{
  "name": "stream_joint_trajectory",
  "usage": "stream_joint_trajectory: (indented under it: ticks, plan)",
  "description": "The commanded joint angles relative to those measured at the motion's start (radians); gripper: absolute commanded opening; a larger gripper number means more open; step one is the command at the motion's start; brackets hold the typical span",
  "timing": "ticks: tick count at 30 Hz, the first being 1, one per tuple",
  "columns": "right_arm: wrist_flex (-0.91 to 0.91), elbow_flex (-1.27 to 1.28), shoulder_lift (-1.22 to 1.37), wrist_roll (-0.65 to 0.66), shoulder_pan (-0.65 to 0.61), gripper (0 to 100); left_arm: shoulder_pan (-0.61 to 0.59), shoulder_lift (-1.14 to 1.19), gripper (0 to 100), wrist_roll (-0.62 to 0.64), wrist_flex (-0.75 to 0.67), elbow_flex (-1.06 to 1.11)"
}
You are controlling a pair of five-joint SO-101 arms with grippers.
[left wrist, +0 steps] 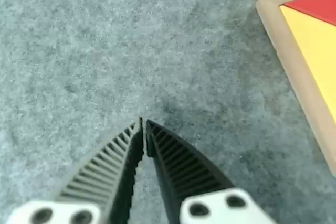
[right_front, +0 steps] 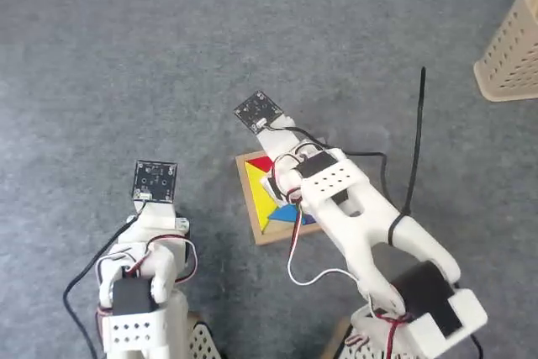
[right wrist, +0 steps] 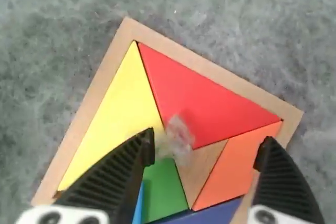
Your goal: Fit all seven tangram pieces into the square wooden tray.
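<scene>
Tangram pieces (right wrist: 173, 129) lie flat in the square wooden tray (right wrist: 102, 85), straight under the right claw (right wrist: 207, 139). Its two black ribbed fingers (right wrist: 126, 177) are spread wide and grip nothing. I cannot tell whether their tips touch the pieces or hang just above them.

Between the fingers sits a small wood-coloured triangular patch (right wrist: 202, 169); whether it is bare tray floor or a plain piece I cannot tell. A green piece (right wrist: 160, 190) lies beside that patch, next to one finger, with a thin light blue sliver (right wrist: 137, 208) on its far side. An orange piece (right wrist: 236, 166) lies next to the other finger, and a dark blue piece (right wrist: 210, 214) sits closest to the wrist. Just past the fingertips a large yellow triangle (right wrist: 118, 124) and a large red triangle (right wrist: 199, 98) share one edge and fill the far half of the tray.

The left claw (left wrist: 143, 125) is closed, tips pressed together and holding nothing, over bare grey carpet (left wrist: 105, 40). A corner of the tray lies well off to its side and ahead.

A beige perforated basket (right_front: 513, 39) stands far beyond both claws.
</scene>
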Motion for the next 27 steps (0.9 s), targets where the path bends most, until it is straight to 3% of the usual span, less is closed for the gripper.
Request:
stream_joint_trajectory:
  ticks: [1, 6, 14, 27]
  plan:
    - [-0.019, -0.021, -0.012, 0.009, -0.005, 20.1, 0.0, -0.018, 1, -0.005, 0.006, -0.007]
    - [-0.019, -0.021, -0.008, 0.017, -0.004, 4.5, 0.0, -0.018, 1, -0.005, 0.006, -0.007]
    - [-0.018, -0.035, -0.015, 0.017, 0.108, 0.6, 0.0, -0.018, 1, -0.005, 0.006, -0.007]
    - [-0.018, -0.207, -0.01, 0.008, 0.552, 0.7, 0.0, -0.018, 1, -0.005, 0.006, -0.007]
